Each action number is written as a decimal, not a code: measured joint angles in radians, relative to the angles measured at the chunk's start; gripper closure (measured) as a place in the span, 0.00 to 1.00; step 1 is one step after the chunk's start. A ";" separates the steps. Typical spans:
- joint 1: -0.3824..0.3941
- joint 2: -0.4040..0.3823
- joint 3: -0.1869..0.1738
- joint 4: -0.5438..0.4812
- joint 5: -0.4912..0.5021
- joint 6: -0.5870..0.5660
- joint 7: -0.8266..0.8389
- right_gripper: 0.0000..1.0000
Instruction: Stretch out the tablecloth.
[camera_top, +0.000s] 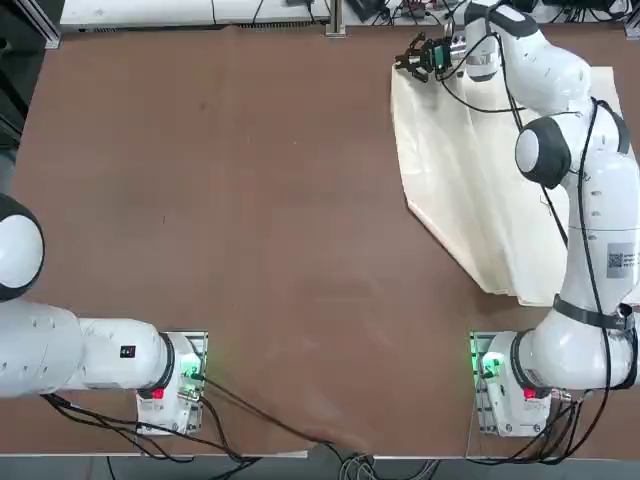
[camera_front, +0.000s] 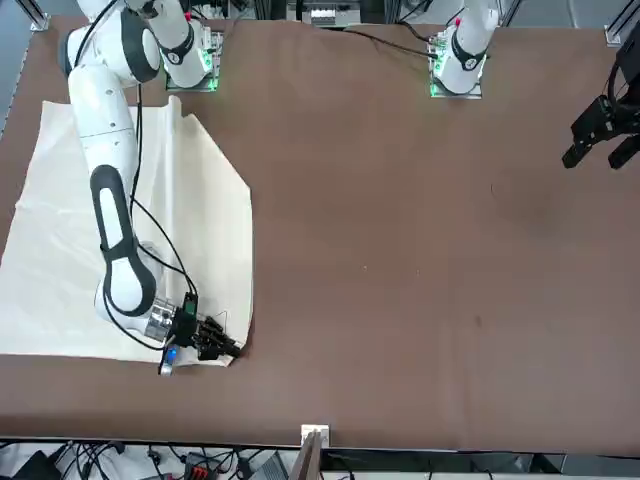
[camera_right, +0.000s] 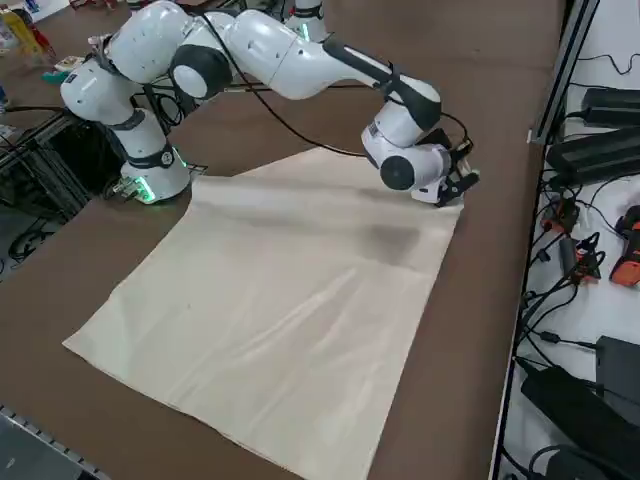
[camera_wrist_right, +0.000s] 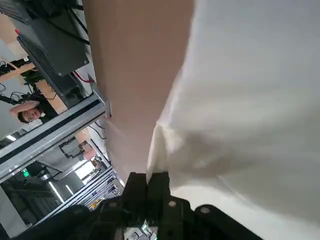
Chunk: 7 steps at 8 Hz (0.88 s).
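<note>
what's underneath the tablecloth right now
The tablecloth lies mostly flat on the brown table, with its gripped corner lifted and a raised fold showing; anything thin beneath is hidden. The right gripper sits at its far corner, jaws shut on the cloth edge.

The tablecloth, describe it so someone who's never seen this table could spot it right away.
On the brown table, look at the working right arm's side. The tablecloth is the large, plain cream-white sheet lying there, softly creased, with the right gripper shut on its far corner. It is the only fabric on the table.
</note>
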<state>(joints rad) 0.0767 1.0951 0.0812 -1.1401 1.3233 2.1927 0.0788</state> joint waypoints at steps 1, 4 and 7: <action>0.010 0.002 0.000 0.003 0.005 0.005 0.000 0.97; 0.038 0.011 0.000 0.008 0.018 0.027 0.001 0.93; 0.056 0.015 0.000 0.017 0.024 0.044 0.002 0.55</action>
<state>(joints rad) 0.1324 1.1099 0.0812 -1.1231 1.3472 2.2371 0.0807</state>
